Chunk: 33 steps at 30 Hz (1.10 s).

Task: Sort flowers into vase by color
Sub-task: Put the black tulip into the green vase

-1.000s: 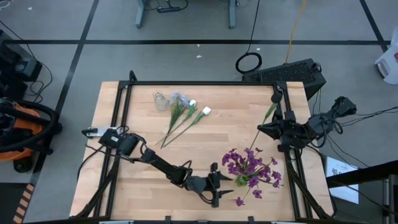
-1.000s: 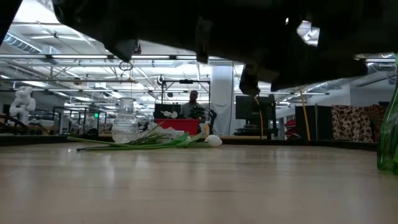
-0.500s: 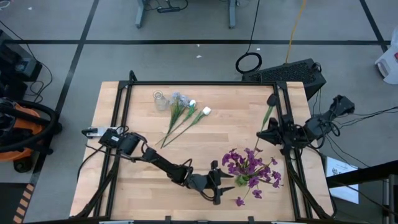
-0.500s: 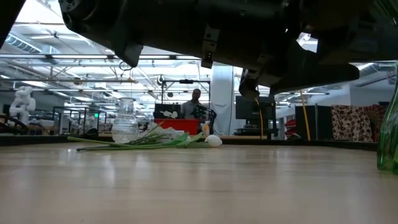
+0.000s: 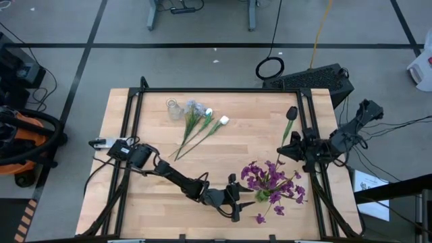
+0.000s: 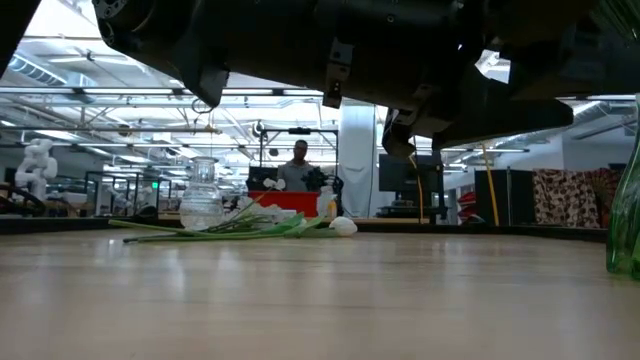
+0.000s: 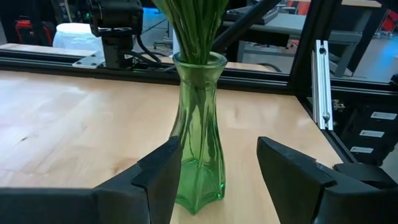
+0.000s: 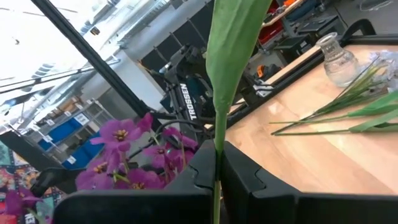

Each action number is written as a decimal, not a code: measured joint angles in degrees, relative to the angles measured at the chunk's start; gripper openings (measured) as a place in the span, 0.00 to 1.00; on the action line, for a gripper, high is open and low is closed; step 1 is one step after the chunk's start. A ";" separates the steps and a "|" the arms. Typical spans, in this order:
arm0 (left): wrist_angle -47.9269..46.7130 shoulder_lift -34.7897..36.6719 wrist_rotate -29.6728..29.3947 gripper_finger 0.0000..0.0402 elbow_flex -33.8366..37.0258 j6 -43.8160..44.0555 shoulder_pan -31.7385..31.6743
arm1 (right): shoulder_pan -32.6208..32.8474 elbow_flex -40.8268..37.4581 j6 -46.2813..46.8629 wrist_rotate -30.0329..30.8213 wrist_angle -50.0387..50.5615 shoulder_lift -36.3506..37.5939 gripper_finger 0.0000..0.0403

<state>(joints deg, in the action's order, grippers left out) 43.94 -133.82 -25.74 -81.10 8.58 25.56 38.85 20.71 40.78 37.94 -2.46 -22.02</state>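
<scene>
Purple flowers point(image 5: 271, 179) stood in the green vase point(image 7: 199, 143); white and grey-blue stems point(image 5: 199, 125) lay beside the clear vase point(image 5: 175, 109) on the tabletop point(image 5: 148, 202), unsorted. Left claw point(image 7: 217, 171) was open just short of the green vase. Right claw point(image 8: 215, 177) was clenched on a stem point(image 5: 289, 125), lowered slightly since the earlier frame.

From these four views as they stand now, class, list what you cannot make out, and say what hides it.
- Low view: the left arm's dark body fills the top; the green vase is cut by the right edge.
- Left wrist view: the purple blooms are cut off above the vase.
- Right wrist view: the head of the stem held by the right tool runs off the top.
- High view: the clear vase is too small for detail.
</scene>
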 joint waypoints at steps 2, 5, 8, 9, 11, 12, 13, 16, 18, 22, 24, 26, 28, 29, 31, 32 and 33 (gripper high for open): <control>0.25 0.00 0.58 0.54 0.00 -0.02 -0.02 | 0.34 0.00 0.45 0.55 -0.45 -0.94 0.01; 0.68 -0.02 1.76 0.54 0.00 0.01 -0.19 | 1.17 0.00 0.59 1.30 -1.59 -2.26 0.01; 0.75 -0.02 1.91 0.54 0.00 0.05 -0.20 | 1.66 0.00 0.54 1.50 -4.03 -3.89 0.01; 0.76 -0.02 1.95 0.54 0.00 0.05 -0.20 | 1.81 0.00 0.50 1.61 -4.36 -4.33 0.01; 0.83 -0.02 1.97 0.54 0.00 0.04 -0.22 | 2.14 0.00 0.54 2.43 -4.43 -5.35 0.01; 0.84 -0.02 1.93 0.54 0.00 0.03 -0.22 | 2.33 0.00 0.55 2.87 -4.41 -5.91 0.01; 0.81 -0.02 1.68 0.54 0.00 -0.04 -0.22 | 2.49 0.00 0.56 3.07 -4.45 -6.43 0.01; 0.76 -0.04 -0.12 0.54 0.02 -0.15 -0.48 | 2.58 0.00 0.56 3.08 -5.41 -8.23 0.01; 1.25 -0.04 -0.26 0.54 0.02 -0.14 -0.93 | 2.58 0.02 0.56 2.94 -6.95 -9.33 0.01; 2.00 -0.04 0.76 0.54 0.02 -0.07 -1.71 | 2.58 0.02 0.50 2.68 -8.54 -11.09 0.01; 1.90 -0.04 1.13 0.54 0.02 -0.10 -1.84 | 2.58 0.02 0.24 2.58 -9.61 -11.54 0.01; 1.84 -0.04 1.29 0.54 0.02 -0.11 -1.88 | 2.89 0.02 -0.36 2.59 -9.77 -11.73 0.01; 1.73 -0.04 1.35 0.54 0.02 -0.10 -1.86 | 3.52 0.02 -1.82 2.57 -9.72 -11.78 0.01; 1.64 -0.04 1.43 0.54 0.02 -0.12 -1.86 | 3.87 0.02 -2.52 2.55 -9.77 -11.76 0.01; 1.49 -0.04 1.47 0.54 0.02 -0.17 -1.88 | 4.70 0.02 -3.62 2.55 -9.75 -11.76 0.01; 1.30 -0.04 1.47 0.54 0.02 -0.17 -1.88 | 5.16 0.02 -3.97 2.55 -9.75 -11.76 0.01; 1.00 -0.04 1.47 0.54 0.02 -0.17 -1.88 | 5.57 0.02 -4.43 2.51 -9.75 -11.76 0.01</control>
<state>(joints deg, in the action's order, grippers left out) 44.94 -133.86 -24.27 -81.08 8.40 23.68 44.42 20.73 36.35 40.44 -12.22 -33.78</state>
